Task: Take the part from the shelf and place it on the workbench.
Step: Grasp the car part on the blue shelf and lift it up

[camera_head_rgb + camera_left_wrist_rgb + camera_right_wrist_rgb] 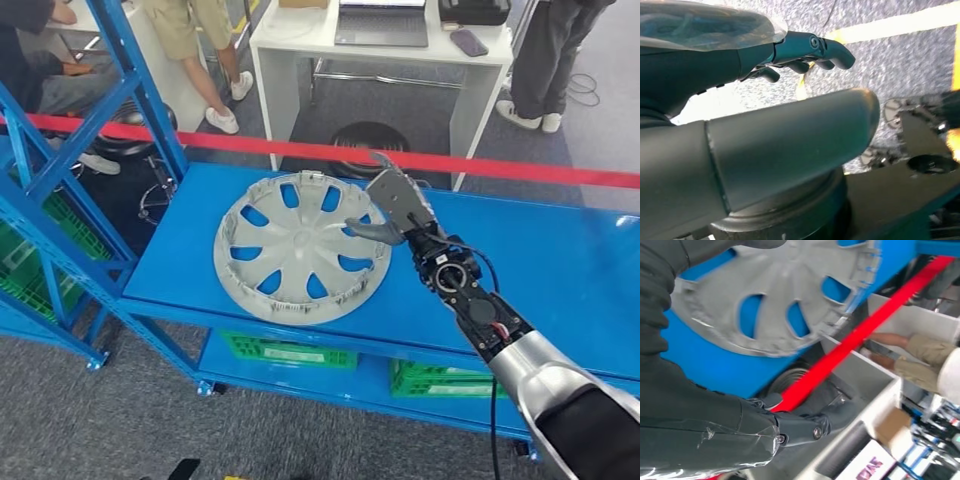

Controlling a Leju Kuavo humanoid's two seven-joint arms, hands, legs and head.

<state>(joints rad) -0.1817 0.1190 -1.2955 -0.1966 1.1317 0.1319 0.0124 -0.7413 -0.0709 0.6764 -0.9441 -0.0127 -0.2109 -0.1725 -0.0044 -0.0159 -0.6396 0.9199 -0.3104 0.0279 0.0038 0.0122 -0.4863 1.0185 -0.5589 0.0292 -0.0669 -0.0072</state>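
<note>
Carpet (90, 420) lies grey below the blue shelf (528, 270), whose lower level holds green crates (290, 352). The right hand (394, 205) reaches over the shelf top at the far right edge of the grey wheel cover (302, 262), which lies flat there; its thumb (370, 232) lies over the rim, fingers stretched out along the edge, but whether it grips the cover cannot be told. The left hand (753, 115) hangs over the floor, fingers loosely curled, holding nothing. Beyond the shelf runs a red tape (483, 165), then a white counter (483, 60) with a laptop (381, 25), and people's legs (547, 60).
</note>
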